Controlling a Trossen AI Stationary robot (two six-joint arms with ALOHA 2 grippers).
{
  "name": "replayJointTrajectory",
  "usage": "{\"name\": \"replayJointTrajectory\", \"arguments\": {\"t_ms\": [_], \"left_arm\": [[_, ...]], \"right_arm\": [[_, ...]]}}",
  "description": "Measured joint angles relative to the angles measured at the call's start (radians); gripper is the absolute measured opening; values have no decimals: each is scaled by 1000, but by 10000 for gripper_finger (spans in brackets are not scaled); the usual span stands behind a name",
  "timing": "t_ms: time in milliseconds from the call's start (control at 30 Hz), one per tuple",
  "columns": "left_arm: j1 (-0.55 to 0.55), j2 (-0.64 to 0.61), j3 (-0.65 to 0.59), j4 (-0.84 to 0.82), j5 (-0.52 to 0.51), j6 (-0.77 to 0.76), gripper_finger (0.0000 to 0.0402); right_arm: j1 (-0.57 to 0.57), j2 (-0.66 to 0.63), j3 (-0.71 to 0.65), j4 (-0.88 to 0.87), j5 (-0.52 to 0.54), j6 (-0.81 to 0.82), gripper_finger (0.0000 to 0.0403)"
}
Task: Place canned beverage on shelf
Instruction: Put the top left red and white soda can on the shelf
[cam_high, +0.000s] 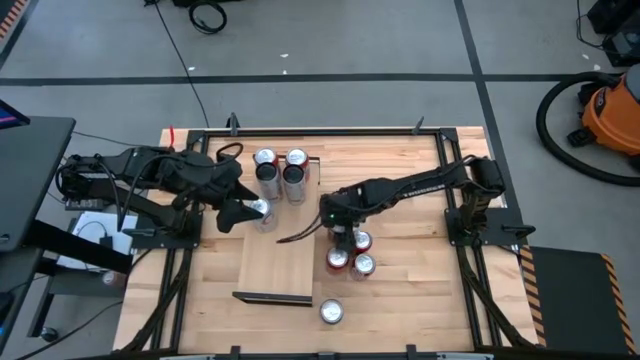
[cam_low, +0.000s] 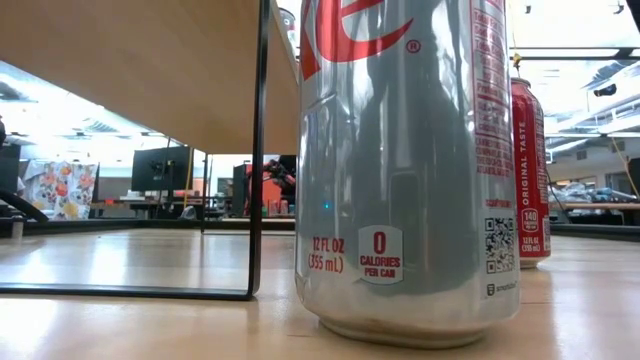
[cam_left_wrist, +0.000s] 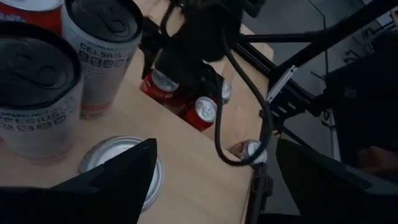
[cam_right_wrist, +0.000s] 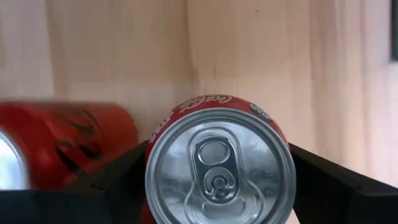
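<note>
The shelf (cam_high: 276, 255) is a pale board with dark ends; in the low view (cam_low: 130, 70) it stands raised on a thin dark frame. Two tall cans (cam_high: 280, 174), two red cans and a silver can (cam_high: 262, 212) stand on its far end. My left gripper (cam_high: 240, 212) is open beside the silver can (cam_left_wrist: 121, 169), which shows next to one finger (cam_left_wrist: 118, 180). My right gripper (cam_high: 341, 238) points down over a group of red cans (cam_high: 352, 258) on the table right of the shelf. It is shut on one red can (cam_right_wrist: 217, 162). My right gripper holds the red can by its upper side wall (cam_right_wrist: 157, 134), one finger (cam_right_wrist: 112, 180) on each opposite side. The fingers come from above, pointing down. The can is upright with its silver top facing the wrist camera. The can hides the contact and whether its base is on the table.
A lone silver can (cam_high: 331, 312) stands on the table near the shelf's near end and fills the low view (cam_low: 410, 170), with a red can (cam_low: 530, 170) behind it. Another red can (cam_right_wrist: 62, 146) stands close beside the held one. The shelf's middle and near part are bare.
</note>
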Motion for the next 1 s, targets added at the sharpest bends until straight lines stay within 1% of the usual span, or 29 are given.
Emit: {"name": "replayJointTrajectory", "arguments": {"t_ms": [67,167,233,367,500,733,867,1000], "left_arm": [[0,0,0,0,24,-3,341],[0,0,0,6,67,-3,341],[-7,0,0,32,70,5,341],[-35,0,0,131,60,99,341],[-61,18,0,213,38,198,341],[-67,113,0,264,45,205,341],[-67,174,0,313,54,235,341],[-64,219,-1,339,54,254,342]], "right_arm": [[-11,-10,2,-8,-23,-70,318],[-25,-34,28,-52,-28,-155,318],[-32,-50,66,-98,-29,-192,318],[-35,-79,166,-173,-26,-240,319],[-25,-108,270,-228,-59,-269,321],[17,-136,430,-292,-143,-328,323],[45,-137,512,-294,-239,-348,323],[78,-137,575,-289,-258,-390,324]]}}
